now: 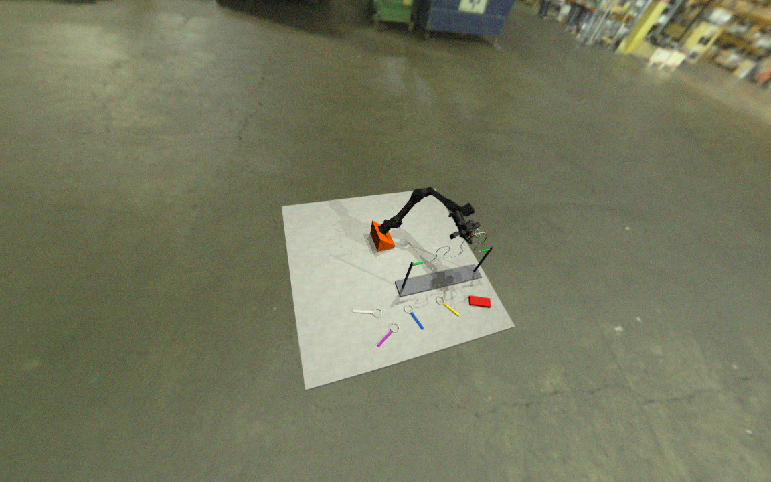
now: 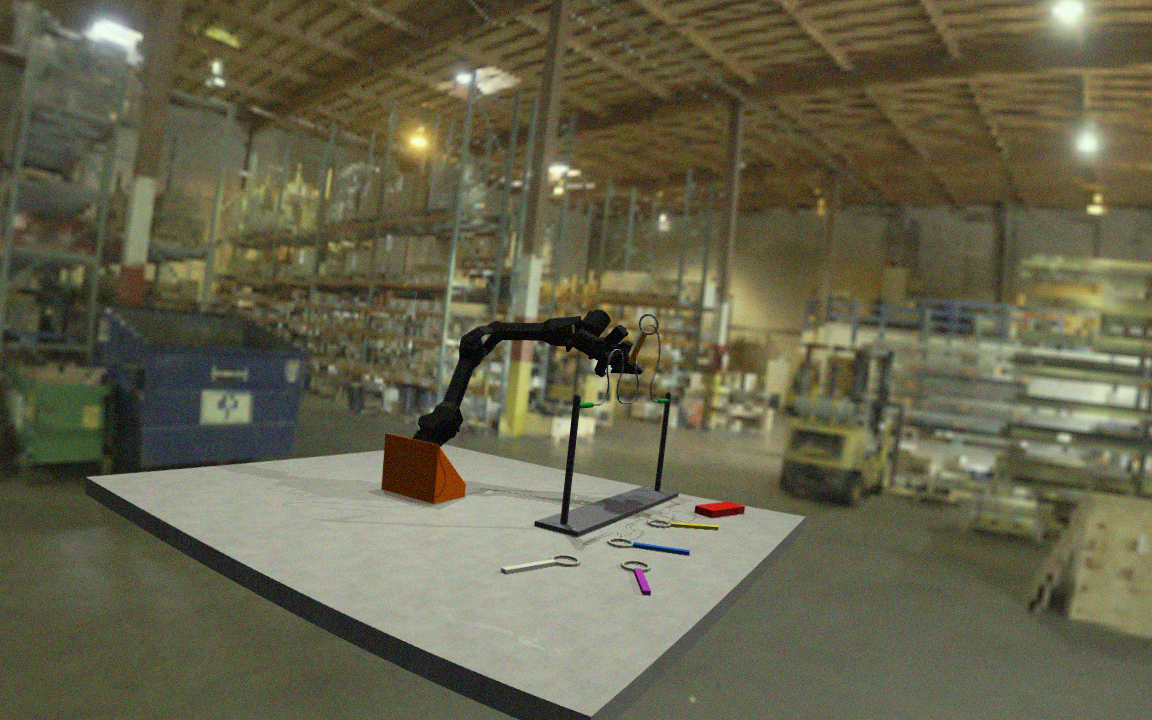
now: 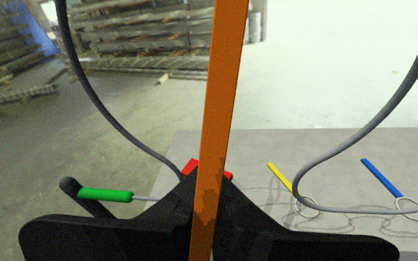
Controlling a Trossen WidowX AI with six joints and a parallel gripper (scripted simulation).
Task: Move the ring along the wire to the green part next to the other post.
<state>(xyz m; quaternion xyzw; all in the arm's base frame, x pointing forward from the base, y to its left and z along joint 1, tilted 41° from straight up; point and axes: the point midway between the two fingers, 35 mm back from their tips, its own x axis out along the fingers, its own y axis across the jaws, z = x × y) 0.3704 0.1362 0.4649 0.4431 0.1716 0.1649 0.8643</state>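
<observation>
The orange handle (image 2: 638,347) (image 3: 220,90) is between the fingertips of my gripper (image 1: 470,238) (image 2: 635,365) (image 3: 205,173), which is shut on it. The handle points up from the fingers to the ring (image 2: 640,324), held high at the tall arch of the grey wire (image 2: 658,367) (image 3: 339,148). The wire seems to pass through the ring; gaps cannot be judged. The ring is out of the wrist view. The green part (image 1: 486,250) (image 2: 662,400) (image 3: 105,195) by the far post (image 1: 482,261) (image 2: 662,447) is nearer than the other green part (image 1: 417,264) (image 2: 586,404) by its post (image 1: 406,278) (image 2: 570,465).
A red block (image 1: 479,301) (image 2: 719,509) and ring tools with yellow (image 1: 451,309) (image 2: 695,526), blue (image 1: 417,320) (image 2: 661,548), magenta (image 1: 385,338) (image 2: 642,582) and white (image 1: 363,311) (image 2: 526,565) handles lie on the table. Wire bends stand close beside my gripper.
</observation>
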